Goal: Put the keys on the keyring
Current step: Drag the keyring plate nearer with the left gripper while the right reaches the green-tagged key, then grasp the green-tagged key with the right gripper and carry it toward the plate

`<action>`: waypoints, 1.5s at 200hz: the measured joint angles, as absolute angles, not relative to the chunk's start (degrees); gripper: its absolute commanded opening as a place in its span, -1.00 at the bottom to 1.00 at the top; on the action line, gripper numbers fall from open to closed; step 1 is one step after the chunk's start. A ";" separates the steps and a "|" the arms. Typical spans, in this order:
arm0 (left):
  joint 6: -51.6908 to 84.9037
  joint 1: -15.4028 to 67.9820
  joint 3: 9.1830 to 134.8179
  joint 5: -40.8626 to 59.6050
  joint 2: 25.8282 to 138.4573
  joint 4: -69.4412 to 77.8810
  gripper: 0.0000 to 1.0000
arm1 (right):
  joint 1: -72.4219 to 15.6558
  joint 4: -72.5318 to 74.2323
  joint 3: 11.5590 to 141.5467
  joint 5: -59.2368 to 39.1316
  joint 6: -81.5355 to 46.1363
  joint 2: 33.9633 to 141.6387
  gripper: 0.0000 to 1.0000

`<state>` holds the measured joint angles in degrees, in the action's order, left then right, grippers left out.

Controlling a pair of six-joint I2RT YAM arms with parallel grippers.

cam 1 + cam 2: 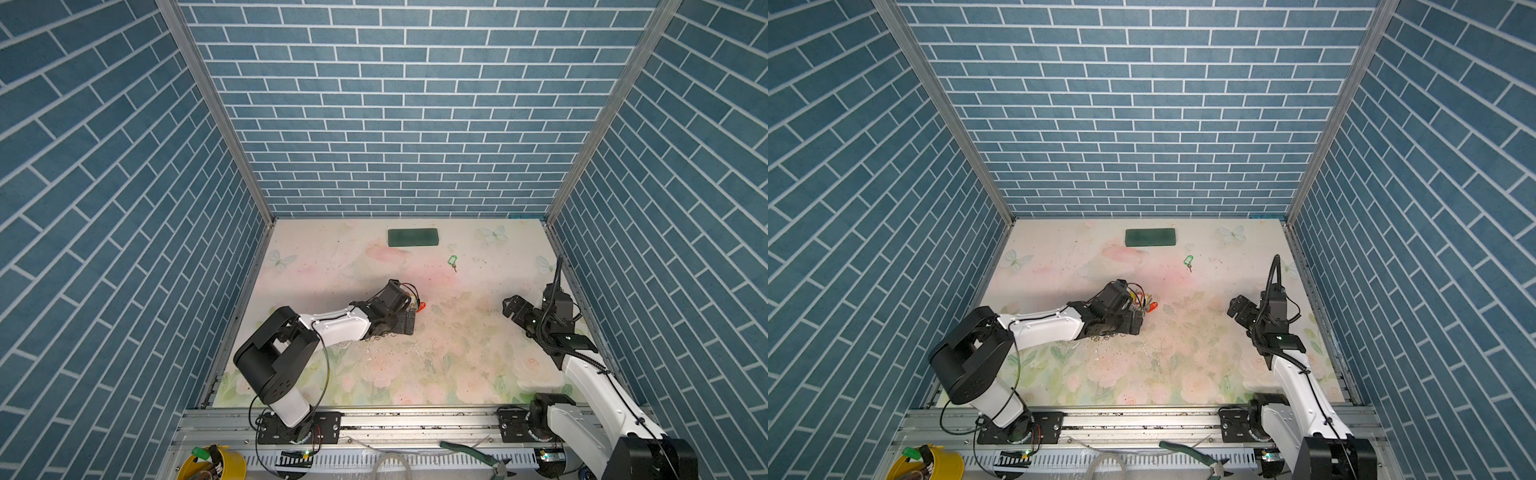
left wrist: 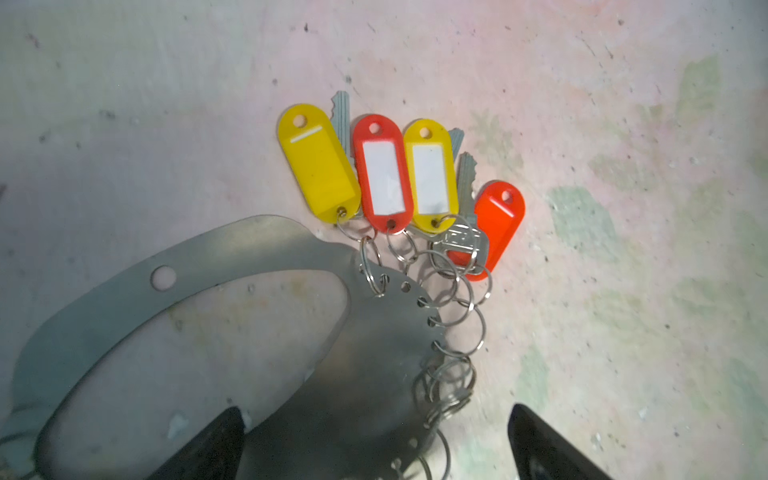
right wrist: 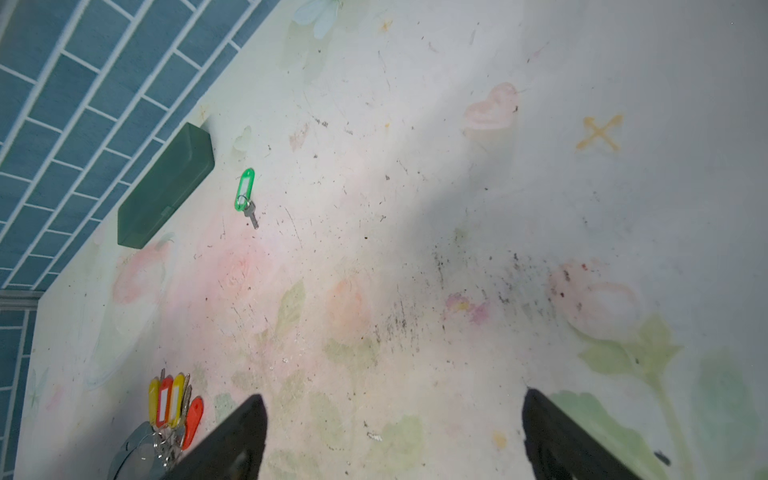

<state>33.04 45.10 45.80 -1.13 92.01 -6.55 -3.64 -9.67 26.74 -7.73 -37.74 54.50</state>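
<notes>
Black fingers (image 2: 212, 449) of the left gripper (image 2: 374, 411) stand wide apart over the keyring (image 2: 257, 245), with four tagged keys (image 2: 382, 174) fanned just ahead; its arm mostly hides that hoop in both top views. Right gripper (image 3: 392, 395), also spread and empty, should reach for the green-tagged key (image 3: 246, 195) lying well ahead and pinch its tag.

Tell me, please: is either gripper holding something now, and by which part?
Nothing is held. The left gripper stands open over the keyring without clamping it; the right gripper is open and empty.
</notes>
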 measured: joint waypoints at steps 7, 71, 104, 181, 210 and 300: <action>34.00 45.65 44.58 -1.06 90.56 -6.55 0.99 | -4.49 -9.76 27.62 -7.79 -37.71 56.03 0.86; 34.89 46.37 37.93 -4.75 73.63 -7.05 0.99 | -11.99 -10.28 42.50 -8.43 -36.53 76.42 0.74; 30.02 44.97 34.83 -10.00 64.75 -8.10 0.99 | -14.87 -11.16 52.58 -8.86 -35.68 88.18 0.65; 15.75 43.40 25.08 -23.49 44.88 -10.22 0.99 | -18.65 -16.12 78.11 -10.26 -32.47 111.31 0.37; 13.23 43.38 22.63 -24.53 43.77 -9.93 0.99 | -19.14 -18.87 85.06 -10.50 -31.42 116.29 0.30; 11.31 43.35 22.68 -25.78 49.84 -7.57 0.99 | -20.21 -23.70 96.77 -11.81 -30.13 126.52 0.18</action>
<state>11.31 43.35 22.68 -25.78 49.84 -7.57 -20.21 -23.70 96.77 -11.81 -30.13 126.52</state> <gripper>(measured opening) 0.995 0.598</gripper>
